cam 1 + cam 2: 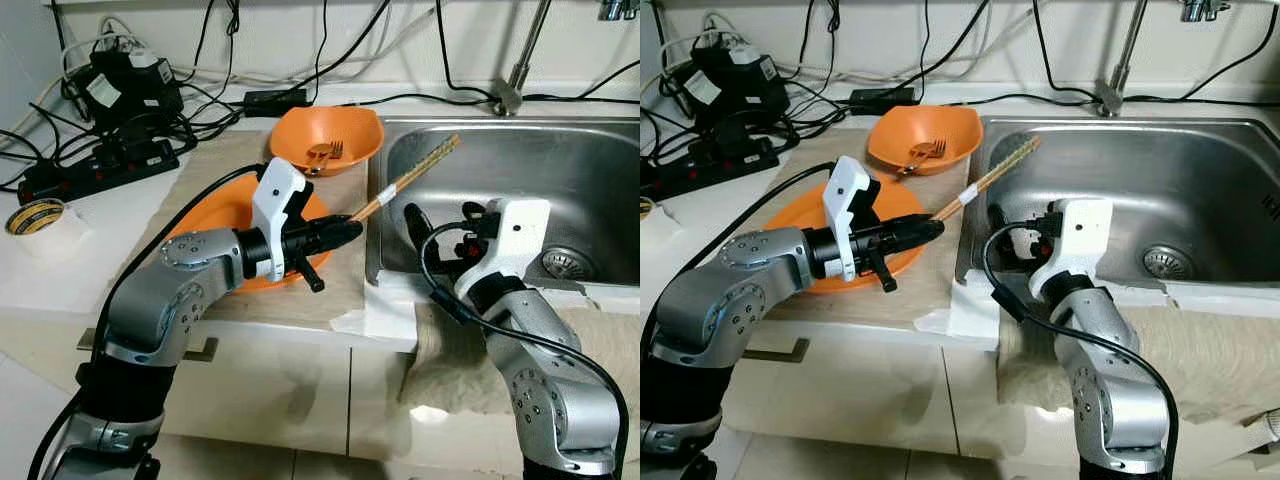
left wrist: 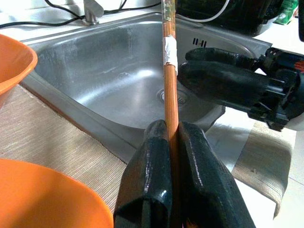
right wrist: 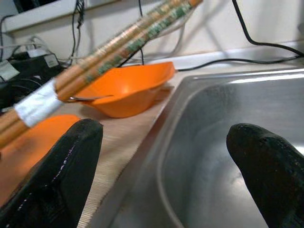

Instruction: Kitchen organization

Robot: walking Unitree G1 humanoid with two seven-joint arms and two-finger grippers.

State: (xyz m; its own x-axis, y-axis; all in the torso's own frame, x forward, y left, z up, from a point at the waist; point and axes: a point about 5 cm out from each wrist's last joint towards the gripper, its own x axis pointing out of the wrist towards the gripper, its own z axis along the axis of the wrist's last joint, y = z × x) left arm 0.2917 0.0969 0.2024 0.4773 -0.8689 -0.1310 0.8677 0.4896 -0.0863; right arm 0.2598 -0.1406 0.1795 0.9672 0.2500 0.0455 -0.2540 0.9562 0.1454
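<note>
- Wooden chopsticks (image 1: 405, 182), a pair taped together with a white band, are sitting pinched at their lower end between the closed fingers (image 2: 152, 190) of the left gripper (image 1: 345, 232); the free end is slanting up and out over the near corner of the steel sink (image 1: 560, 180).
- The right gripper (image 3: 161, 156) is waiting just inside the sink's front edge with its fingers spread wide and nothing between them, the chopsticks passing just above.
- The grip is sitting far down the sticks, so they are likely to swivel or slide out and drop into the sink if the arm swings quickly.
- A handover looks risky: the open fingers could knock the sticks sideways rather than close on them.
- Close around, an orange plate (image 1: 205, 225) is lying under the left wrist, and an orange bowl (image 1: 325, 135) holding a fork (image 1: 325, 153) is standing behind it on the worktop (image 1: 100, 215); either could be bumped.
- Further off, a power strip (image 1: 95, 170), tangled cables and a roll of tape (image 1: 35, 216) are crowding the left side.
</note>
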